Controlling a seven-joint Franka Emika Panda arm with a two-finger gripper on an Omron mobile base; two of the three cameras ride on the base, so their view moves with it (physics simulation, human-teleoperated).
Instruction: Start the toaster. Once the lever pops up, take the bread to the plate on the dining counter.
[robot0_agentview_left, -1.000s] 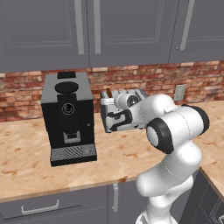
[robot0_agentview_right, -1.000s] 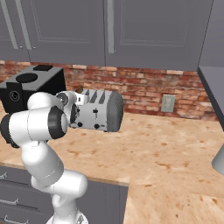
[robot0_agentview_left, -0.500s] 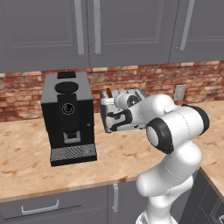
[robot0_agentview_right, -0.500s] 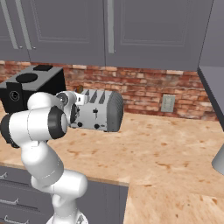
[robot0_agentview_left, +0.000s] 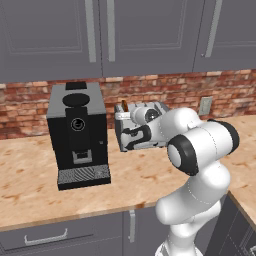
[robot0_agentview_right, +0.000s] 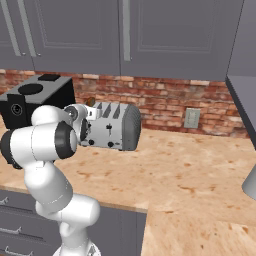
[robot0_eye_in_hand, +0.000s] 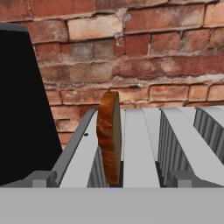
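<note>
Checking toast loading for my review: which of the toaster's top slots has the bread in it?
The slot nearest the black coffee machine: the bread stands on edge in it, sticking up above the toaster. The other slots look empty.

A black coffee machine (robot0_agentview_left: 77, 134) stands on the wooden counter (robot0_agentview_left: 30, 190) against the brick wall (robot0_agentview_right: 165, 95), with what looks like an outlet (robot0_agentview_right: 190, 118)

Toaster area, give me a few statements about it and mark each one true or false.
1. The bread stands upright in a toaster slot. True.
2. The coffee machine is white. False: it is black.
3. The toaster sits on the counter in front of a brick wall. True.
4. The bread lies flat on the counter. False: it is in the toaster.
</note>
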